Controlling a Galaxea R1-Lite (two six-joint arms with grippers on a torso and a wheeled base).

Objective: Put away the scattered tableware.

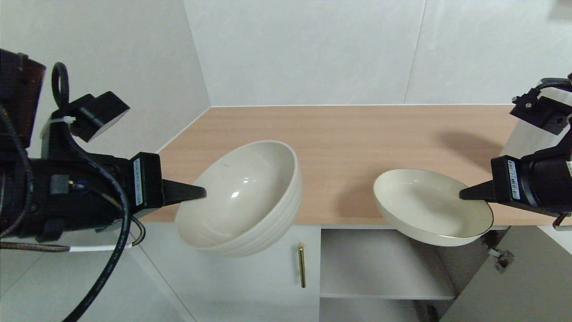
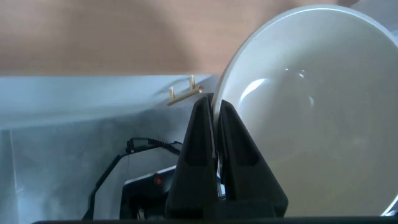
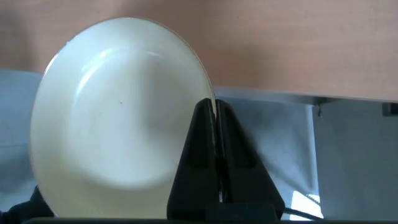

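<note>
Bowl [image 1: 241,197] and dish [image 1: 424,205] are held aloft at the counter [image 1: 348,134] edge, rims clamped by the jaws of the left gripper [image 1: 196,193] and right gripper [image 1: 467,194]; lowering into the open cabinet [image 1: 384,264] is likely required next

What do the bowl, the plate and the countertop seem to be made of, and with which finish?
The bowl is probably glazed ceramic, cream and glossy: bright reflections inside, ribbed outer wall. The plate is probably glazed ceramic too, with a softer sheen and a thin gold-looking rim line. The countertop is wood or wood-look laminate, matte: grain lines show, but which one is unclear.
</note>
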